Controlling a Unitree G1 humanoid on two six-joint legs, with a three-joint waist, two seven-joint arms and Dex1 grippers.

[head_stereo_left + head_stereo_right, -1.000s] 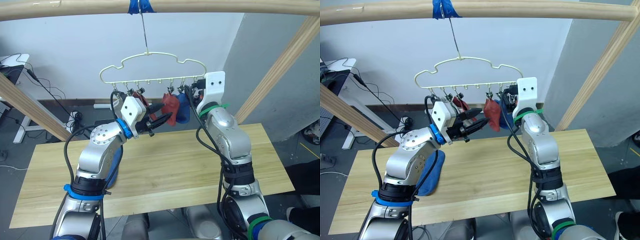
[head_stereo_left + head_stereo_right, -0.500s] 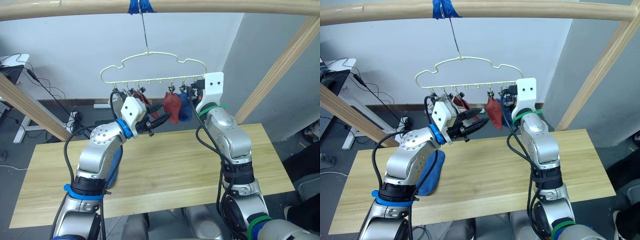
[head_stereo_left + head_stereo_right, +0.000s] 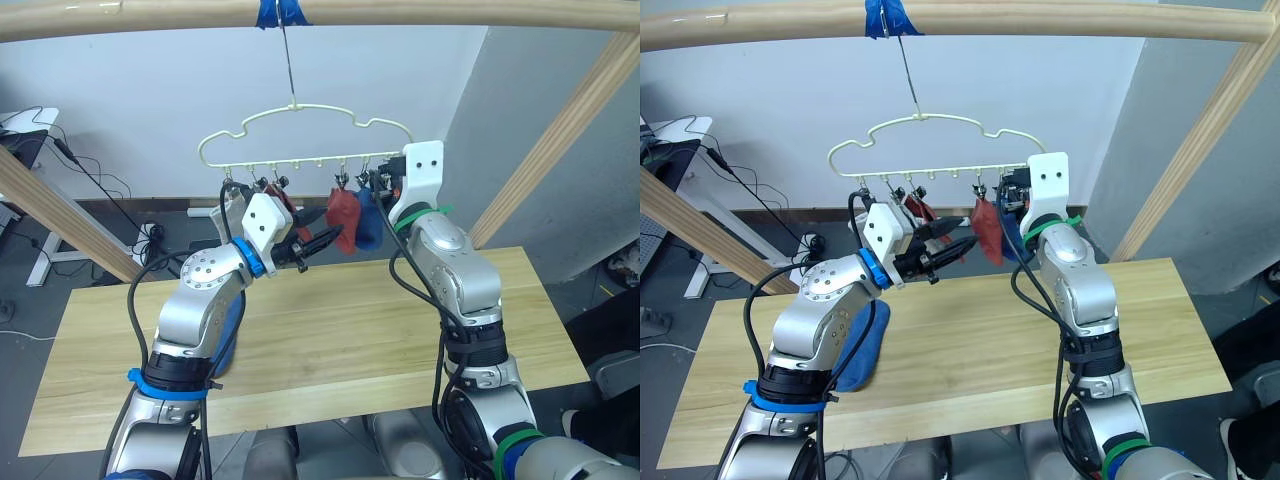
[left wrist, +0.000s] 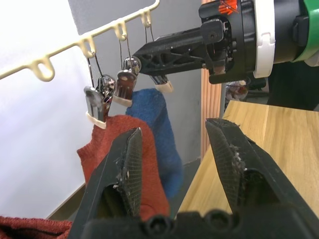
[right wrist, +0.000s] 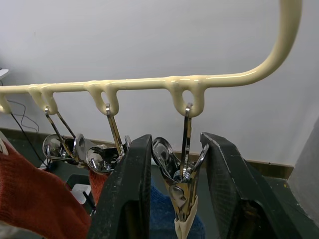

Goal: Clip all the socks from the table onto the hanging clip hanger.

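The right gripper (image 5: 175,189) is reaching up with part-open fingers around the end clip (image 5: 180,191) of the clip hanger (image 3: 300,108); the left gripper (image 4: 174,159), also part open, is pointing at the hanging rust-red sock (image 3: 343,212).

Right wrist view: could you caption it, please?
Open right claw straddling the end clip of the hanger.

Hanging red sock (image 3: 343,212) and blue sock (image 3: 367,222) block between arms
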